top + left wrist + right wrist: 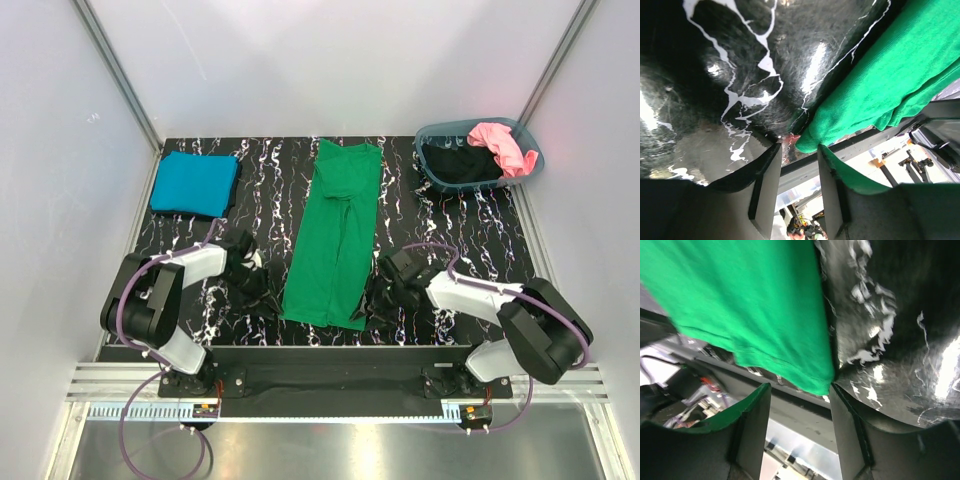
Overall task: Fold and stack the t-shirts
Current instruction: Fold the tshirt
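Note:
A bright green t-shirt (335, 230) lies as a long narrow strip down the middle of the black marbled table (265, 190). A teal blue t-shirt (195, 183) lies folded at the back left. Pink (500, 145) and black (460, 163) shirts sit in the basket. My left gripper (268, 298) is open at the green shirt's near left corner (812, 142), which sits just past its fingertips. My right gripper (372, 305) is open at the near right corner (815, 382), just past its fingertips.
The grey-blue oval basket (432, 135) stands at the back right corner. White walls with metal rails close in the table on three sides. The table's near edge and the arm bases lie just behind both grippers.

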Robot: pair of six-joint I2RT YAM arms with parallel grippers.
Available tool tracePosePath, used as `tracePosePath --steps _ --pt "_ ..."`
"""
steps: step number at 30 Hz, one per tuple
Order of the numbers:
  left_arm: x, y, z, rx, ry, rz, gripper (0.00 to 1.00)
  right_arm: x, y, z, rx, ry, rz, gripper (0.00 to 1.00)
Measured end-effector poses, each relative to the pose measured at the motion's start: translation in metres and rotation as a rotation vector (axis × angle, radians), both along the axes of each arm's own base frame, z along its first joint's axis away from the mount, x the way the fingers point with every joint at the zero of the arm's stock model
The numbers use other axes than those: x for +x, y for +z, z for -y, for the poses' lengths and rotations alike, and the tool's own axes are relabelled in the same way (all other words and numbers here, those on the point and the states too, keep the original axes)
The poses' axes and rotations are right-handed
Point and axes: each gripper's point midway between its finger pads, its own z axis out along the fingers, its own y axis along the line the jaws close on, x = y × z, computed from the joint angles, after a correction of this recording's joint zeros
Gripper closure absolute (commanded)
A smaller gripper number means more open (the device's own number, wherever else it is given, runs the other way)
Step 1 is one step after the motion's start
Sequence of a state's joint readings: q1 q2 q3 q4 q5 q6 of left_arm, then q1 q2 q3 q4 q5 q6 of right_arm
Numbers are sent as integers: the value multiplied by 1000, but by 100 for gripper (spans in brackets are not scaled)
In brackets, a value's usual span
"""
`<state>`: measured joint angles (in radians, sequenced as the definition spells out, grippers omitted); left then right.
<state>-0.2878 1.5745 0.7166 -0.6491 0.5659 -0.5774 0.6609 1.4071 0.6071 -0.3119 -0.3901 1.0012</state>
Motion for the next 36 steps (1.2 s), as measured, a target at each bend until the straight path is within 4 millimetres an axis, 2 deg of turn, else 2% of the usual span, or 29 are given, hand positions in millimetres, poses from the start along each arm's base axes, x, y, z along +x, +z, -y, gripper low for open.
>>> tracePosePath --steps 3,8,12,14,16,20,24,25,27,28,29,31,32,33,35,36 --pt "0 0 -1 3 0 0 60 -11 -6 0 -29 -1 -3 44" --pt "-1 -2 -2 13 0 0 68 -5 -3 2 -46 -33 34 44" --pt "-2 -2 -3 16 0 -2 68 -3 -3 3 -54 -44 46 48" --pt "-2 -2 -3 16 0 -1 67 -2 -4 4 -58 -47 48 50" --pt "-1 -2 -2 15 1 -2 61 -4 -7 6 -63 -50 41 50" --pt "-2 -1 -1 5 0 -6 60 -8 -12 8 -64 -60 26 53" --pt "-3 -1 0 -2 0 -11 59 -8 -14 8 -59 -66 28 61" --pt "-3 -1 0 -3 -1 -11 59 -8 -14 8 -58 -66 28 66" --pt "-3 -1 0 -4 -1 -11 63 -8 -16 8 -60 -68 27 74" --pt "-3 -1 0 -3 -1 -11 65 -8 -17 8 -62 -69 24 83" --pt "-3 -1 0 -3 -1 -11 67 -8 -18 8 -64 -66 25 87" --pt "-3 -2 0 -2 -1 -11 79 -8 -19 9 -70 -68 22 96" --pt "-2 -2 0 1 -2 -7 83 -8 -19 9 -71 -66 24 99" --pt "-1 -3 -1 2 -2 -4 93 -8 -20 9 -73 -65 23 100" --pt "-1 -4 -1 2 -1 0 100 -9 -19 10 -79 -64 19 100" --pt "-2 -5 -1 1 -1 -1 100 -10 -19 11 -84 -64 17 100"
